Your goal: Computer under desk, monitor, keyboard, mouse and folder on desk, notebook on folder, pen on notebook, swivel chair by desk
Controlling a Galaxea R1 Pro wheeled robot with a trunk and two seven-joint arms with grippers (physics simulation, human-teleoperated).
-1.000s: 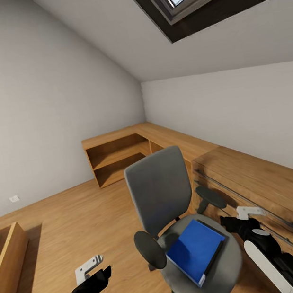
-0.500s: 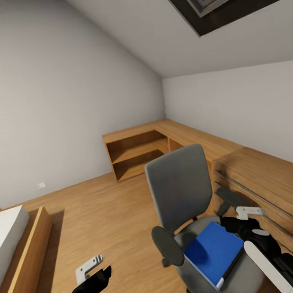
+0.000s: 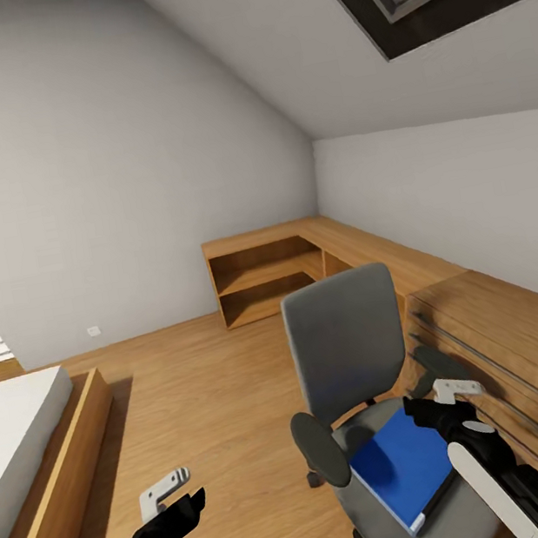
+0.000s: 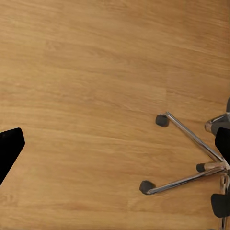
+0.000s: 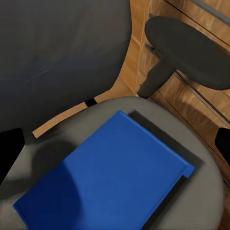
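folder: flat on swivel chair seat. right gripper: fingers spread, above folder. left gripper: fingers spread, left of chair.

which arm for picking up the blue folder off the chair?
Right. The right gripper hovers at the edge of the flat bright blue folder on the grey padded swivel chair, jaws open. The left gripper hangs over bare wooden floor, farther away.
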